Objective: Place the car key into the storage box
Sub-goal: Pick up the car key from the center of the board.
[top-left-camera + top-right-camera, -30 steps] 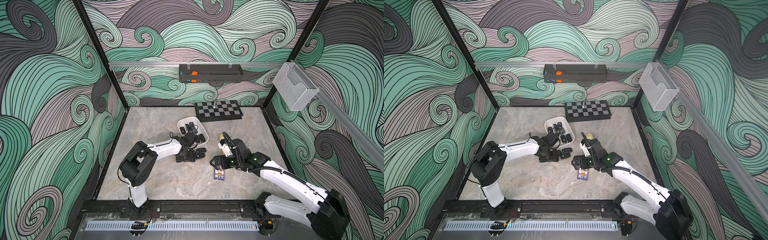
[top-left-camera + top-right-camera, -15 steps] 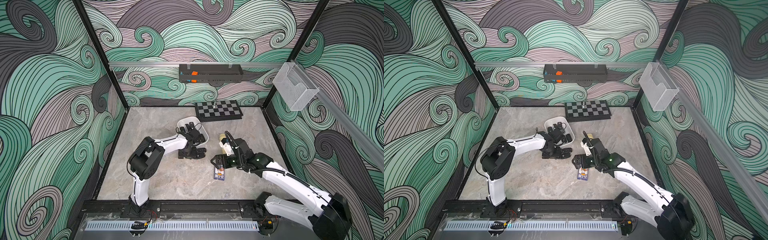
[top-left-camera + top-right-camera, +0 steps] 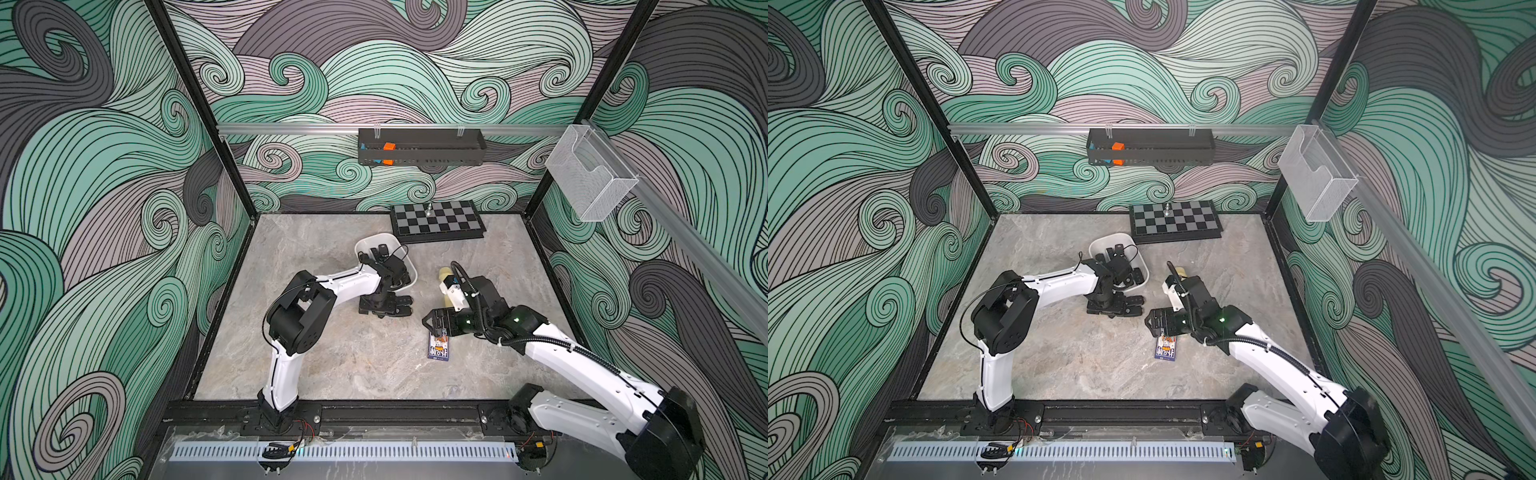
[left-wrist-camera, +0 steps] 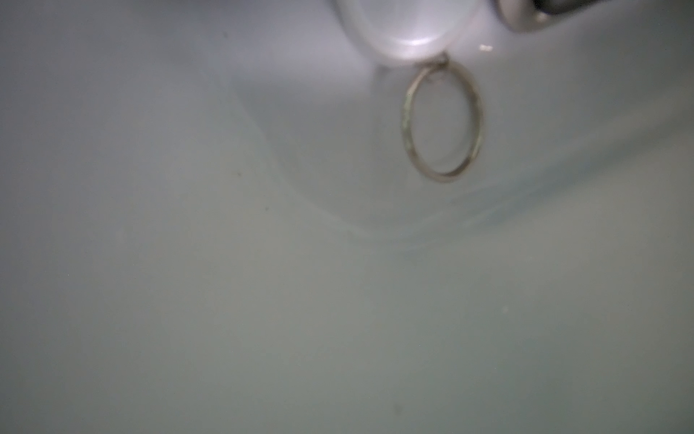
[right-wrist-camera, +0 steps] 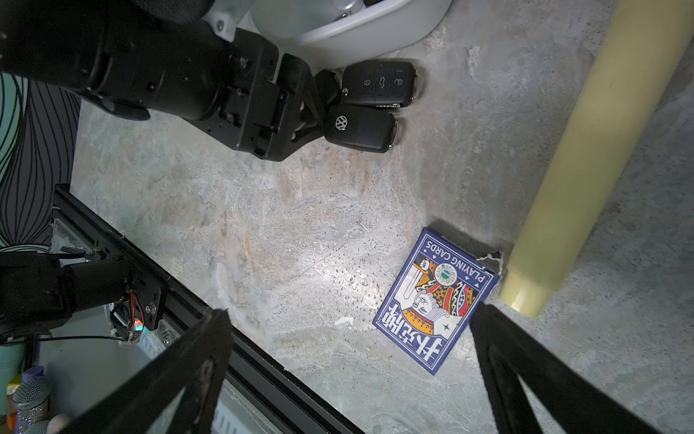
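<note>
1. Black plastic shells show in both top views. The car key (image 3: 402,311) lies flat on the table (image 3: 332,365), touching a second key (image 3: 398,299). Both are at six o'clock from the white box (image 3: 365,249), just outside its wall. The left gripper (image 3: 387,306) lies low at the keys' nine o'clock, pointing almost straight down, its forearm reaching in over the box's edge. The right gripper (image 3: 432,323) hovers at their four o'clock, over a card pack (image 3: 438,351).
2. The left wrist view is blurred: only a metal ring (image 4: 443,120) against a pale surface.
3. In the right wrist view the left gripper's fingers (image 5: 326,88) meet both keys' ends opposite the rings. I cannot tell whether they pinch or merely touch. The right gripper's fingers (image 5: 210,338) stand spread wide, empty. The key looks light, stiff and smooth-sided, so probably slippery. A hold across its narrow sides at mid-body seems steadier than one at the end.
</note>
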Available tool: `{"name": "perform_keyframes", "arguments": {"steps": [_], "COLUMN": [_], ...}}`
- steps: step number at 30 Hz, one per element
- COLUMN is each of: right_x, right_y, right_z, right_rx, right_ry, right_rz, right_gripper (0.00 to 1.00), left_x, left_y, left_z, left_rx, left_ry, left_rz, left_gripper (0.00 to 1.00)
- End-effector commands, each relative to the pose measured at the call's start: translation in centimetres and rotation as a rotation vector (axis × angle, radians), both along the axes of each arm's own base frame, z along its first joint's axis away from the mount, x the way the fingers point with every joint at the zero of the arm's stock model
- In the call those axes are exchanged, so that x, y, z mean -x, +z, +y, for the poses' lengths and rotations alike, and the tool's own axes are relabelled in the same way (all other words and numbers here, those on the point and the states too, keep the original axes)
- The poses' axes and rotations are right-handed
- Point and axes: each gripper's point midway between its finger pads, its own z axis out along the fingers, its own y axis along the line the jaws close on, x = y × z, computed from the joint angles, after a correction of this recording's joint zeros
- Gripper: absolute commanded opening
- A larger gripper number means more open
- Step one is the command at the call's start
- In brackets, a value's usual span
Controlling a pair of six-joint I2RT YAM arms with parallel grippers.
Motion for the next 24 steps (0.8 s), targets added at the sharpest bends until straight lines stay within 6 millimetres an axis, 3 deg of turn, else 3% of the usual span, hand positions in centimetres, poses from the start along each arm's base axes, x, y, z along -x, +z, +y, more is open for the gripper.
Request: {"name": "perform_keyframes", "arguments": {"steps": [1,14,18,24], "right_x": [-0.3,-0.2,-0.1,0.1], "right_y": [0.7,1.0,1.1,0.9], "right_z": [-0.4,-1.1,-1.1,-1.3], "right_rx": [0.003,0.013,0.010,0.013], "right_ry": [-0.013,-0.030,-0.032,-0.036], "right_rz": [-0.026,-0.036,-0.038,-0.034], "right_gripper": [0.99,0.99,0.99,0.99], "left_x": [-0.7,-0.9,-0.9,-0.5], "left_y": [-0.9,-1.2,-1.5,-1.8], "left_z": [-1.0,-2.0,-2.4,-2.6], "left_rx": [0.014,0.033,0.039,0.032], "left_ry": [-0.031,-0.062,-0.081,-0.101], "left_rz": [-0.004,-0.001,0.010,0.028], "left_gripper": [0.69,0.65,0.54,0.47]}}
